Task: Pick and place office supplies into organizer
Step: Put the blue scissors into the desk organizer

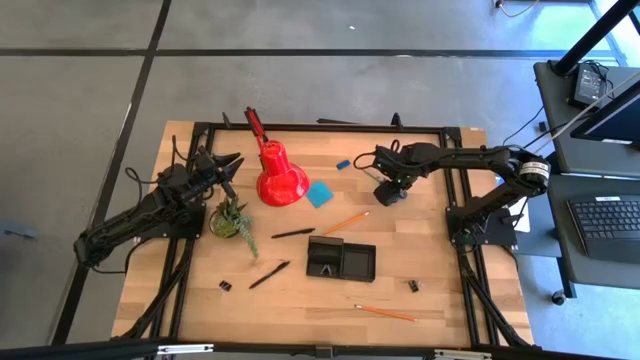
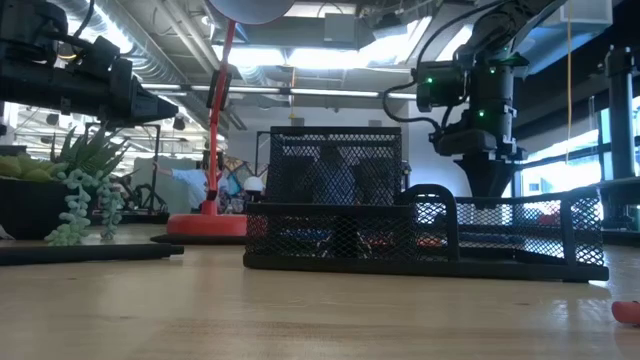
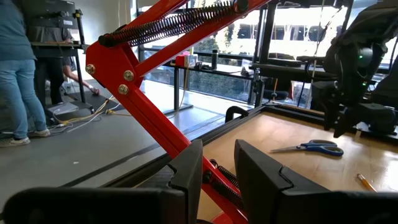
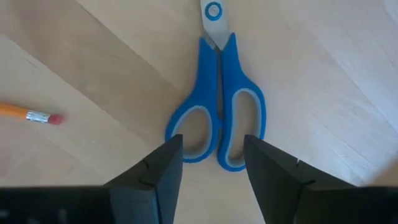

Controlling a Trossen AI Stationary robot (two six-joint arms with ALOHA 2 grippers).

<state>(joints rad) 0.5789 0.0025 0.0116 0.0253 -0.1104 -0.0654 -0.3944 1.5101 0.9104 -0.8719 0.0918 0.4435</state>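
Note:
The blue-handled scissors [image 4: 216, 124] lie flat on the wood, blades shut. They also show in the left wrist view as scissors [image 3: 311, 147]. My right gripper [image 4: 213, 168] hangs open just above their handle loops, pointing down, one finger over each side, touching nothing. In the high view the right gripper [image 1: 390, 190] partly hides them. The black mesh organizer [image 1: 340, 259] sits toward the near middle of the table. My left gripper [image 1: 225, 165] waits open at the far left, beside the red lamp [image 1: 280, 175].
The light-blue note pad [image 1: 319, 193] and blue eraser [image 1: 343, 164] lie left of the right gripper. Orange pencils [image 1: 347, 222] [image 1: 385, 313], black pens [image 1: 292, 233] [image 1: 270, 274] and binder clips [image 1: 226, 286] [image 1: 413, 286] are scattered around the organizer. A potted plant [image 1: 232, 220] stands near the left gripper.

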